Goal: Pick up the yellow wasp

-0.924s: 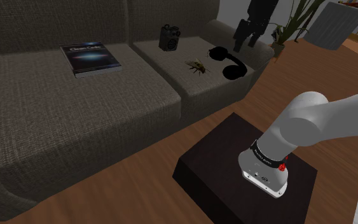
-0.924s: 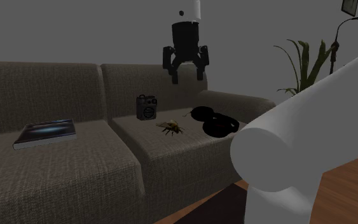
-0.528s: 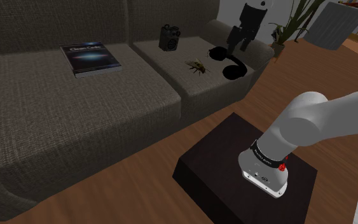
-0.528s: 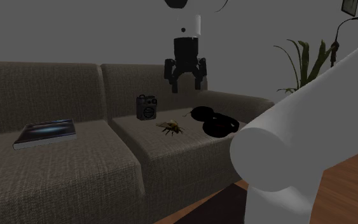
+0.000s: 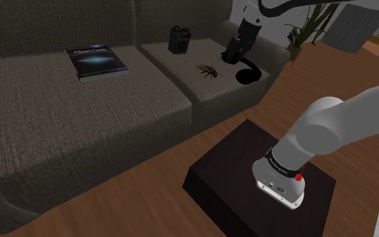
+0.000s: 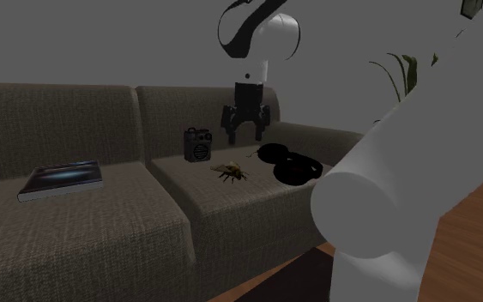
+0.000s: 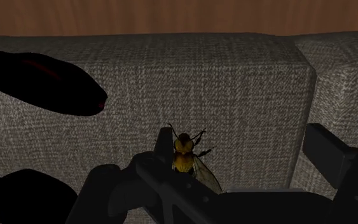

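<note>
Left to right along the grey sofa [image 5: 114, 128]: book [image 5: 95, 62] well apart on the next cushion, small black radio [image 5: 178, 40], yellow wasp [image 5: 209, 69] flat on the seat fabric, black headphones [image 5: 247, 73]. Hangs just above the cushion between wasp and headphones, wrist slightly tilted, claw [image 5: 233, 54] spread wide and empty. Seen from the wrist, lies off-centre, close by one finger [image 7: 165, 147], body lengthwise across the closing line. Likely needs a small shift toward the radio before descent.
</note>
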Controlling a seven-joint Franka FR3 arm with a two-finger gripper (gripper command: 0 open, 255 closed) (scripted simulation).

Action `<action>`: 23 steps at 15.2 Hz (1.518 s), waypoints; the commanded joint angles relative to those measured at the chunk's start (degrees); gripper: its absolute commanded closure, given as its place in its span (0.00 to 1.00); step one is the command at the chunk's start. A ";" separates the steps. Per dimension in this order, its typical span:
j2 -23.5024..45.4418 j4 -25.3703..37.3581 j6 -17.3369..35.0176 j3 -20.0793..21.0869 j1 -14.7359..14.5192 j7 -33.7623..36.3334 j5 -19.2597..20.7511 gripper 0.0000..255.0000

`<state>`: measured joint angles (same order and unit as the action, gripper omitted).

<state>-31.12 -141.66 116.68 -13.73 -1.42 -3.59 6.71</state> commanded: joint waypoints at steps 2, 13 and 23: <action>5.89 0.97 6.51 -3.28 -0.73 -3.82 -1.60 0.00; 26.58 8.24 21.70 -11.41 -4.83 -20.18 -16.50 0.00; 29.57 6.77 25.64 -11.58 -5.10 -22.71 -19.42 1.00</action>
<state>-1.77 -134.76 142.39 -25.31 -6.51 -26.27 -12.68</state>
